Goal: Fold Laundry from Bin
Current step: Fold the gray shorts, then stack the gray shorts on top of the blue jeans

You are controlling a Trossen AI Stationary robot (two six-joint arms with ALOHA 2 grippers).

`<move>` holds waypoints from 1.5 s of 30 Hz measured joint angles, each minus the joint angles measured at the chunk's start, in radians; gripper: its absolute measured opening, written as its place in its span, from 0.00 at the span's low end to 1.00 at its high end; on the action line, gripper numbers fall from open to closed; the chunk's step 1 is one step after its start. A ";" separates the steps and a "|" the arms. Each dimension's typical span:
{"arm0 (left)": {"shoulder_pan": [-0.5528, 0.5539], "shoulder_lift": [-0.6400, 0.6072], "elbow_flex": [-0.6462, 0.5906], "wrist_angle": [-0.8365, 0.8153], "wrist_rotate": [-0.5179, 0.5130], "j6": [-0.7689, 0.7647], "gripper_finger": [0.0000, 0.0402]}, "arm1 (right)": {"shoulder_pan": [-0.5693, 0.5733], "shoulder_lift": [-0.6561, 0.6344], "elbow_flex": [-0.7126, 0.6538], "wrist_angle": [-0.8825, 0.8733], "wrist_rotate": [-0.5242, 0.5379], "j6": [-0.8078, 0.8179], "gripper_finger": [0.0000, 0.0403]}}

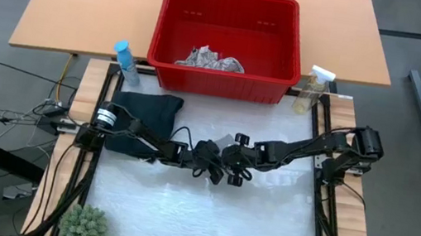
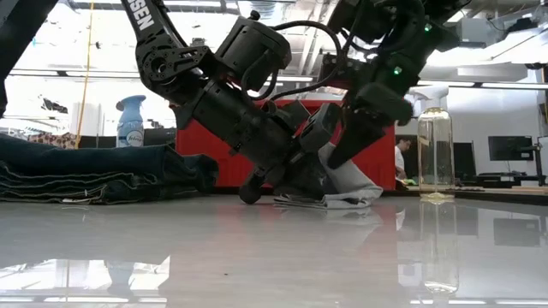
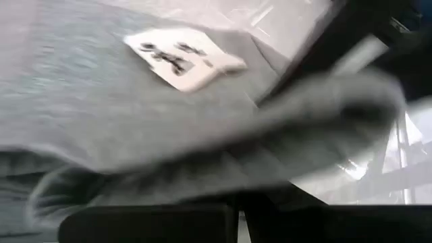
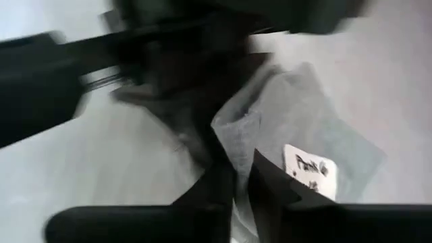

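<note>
Pinching the small grey cloth (image 2: 347, 184) mid-table: left gripper (image 1: 204, 170), fingers pressed together; right gripper (image 1: 233, 172), grip undeterminable.

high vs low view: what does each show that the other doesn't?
High only: the white leaf-print cloth lying inside the red bin, and a green plant at the table's near left corner.
Low only: more than a corner of the small grey cloth on the table under both grippers.
Both: the folded dark trousers, both spray bottles, both arms meeting mid-table.
</note>
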 joint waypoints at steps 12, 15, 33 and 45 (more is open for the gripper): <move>-0.002 0.003 0.056 -0.081 0.049 0.019 0.00 | -0.013 -0.118 0.000 -0.090 -0.149 -0.075 0.33; -0.002 0.003 0.065 -0.088 0.067 0.019 0.00 | -0.028 -0.171 -0.001 -0.137 -0.144 -0.066 0.34; -0.002 -0.011 0.141 -0.225 0.061 0.004 0.00 | 0.003 -0.181 -0.198 0.151 -0.118 0.021 0.05; 0.037 -0.059 0.140 -0.281 0.281 -0.043 0.00 | 0.010 -0.003 -0.200 0.234 -0.158 -0.052 0.04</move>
